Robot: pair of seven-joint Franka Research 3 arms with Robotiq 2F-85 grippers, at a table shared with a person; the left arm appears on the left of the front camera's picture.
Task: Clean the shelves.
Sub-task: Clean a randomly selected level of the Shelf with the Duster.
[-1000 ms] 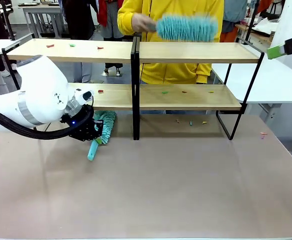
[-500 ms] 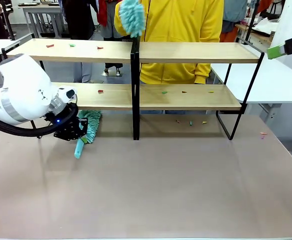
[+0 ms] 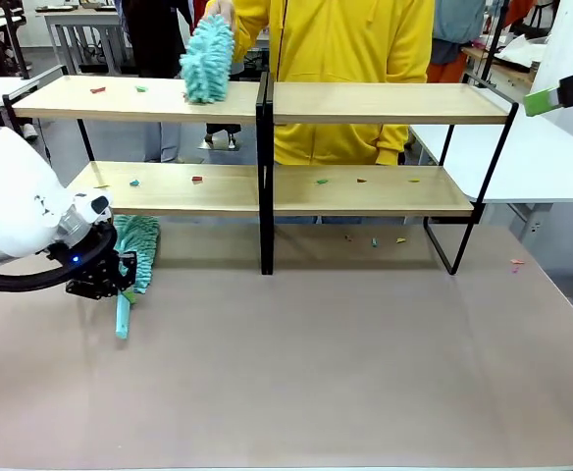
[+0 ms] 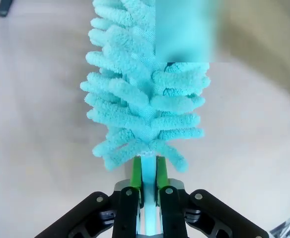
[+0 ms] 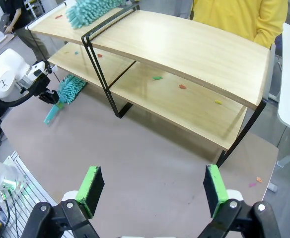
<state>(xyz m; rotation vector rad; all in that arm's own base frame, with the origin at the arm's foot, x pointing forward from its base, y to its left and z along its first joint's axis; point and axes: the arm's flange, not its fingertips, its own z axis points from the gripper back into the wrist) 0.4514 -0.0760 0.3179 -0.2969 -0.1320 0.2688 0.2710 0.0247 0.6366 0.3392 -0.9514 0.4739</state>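
The shelves [image 3: 385, 102] stretch across the far half of the table as light boards on black frames, also in the right wrist view [image 5: 194, 49]. My left gripper [image 3: 120, 278] is low at the table's left, in front of the lower board, shut on the handle of a teal duster [image 3: 136, 243]. Up close, the green pads [image 4: 136, 174] clamp the handle below the fluffy duster head [image 4: 145, 99]. A person in yellow presses a second teal duster [image 3: 208, 59] onto the top left board. My right gripper [image 5: 153, 187] hangs open and empty high above the table's right side.
Small coloured scraps [image 3: 196, 180] lie on both boards, and more scraps [image 3: 374, 240] sit on the table under the right rack. Two scraps lie near the table's right edge. White tables [image 3: 522, 157] stand on either side. The near half of the table is bare.
My left arm has slid left along the table with its duster. The person's duster has swung from above the right top board down onto the left top board.
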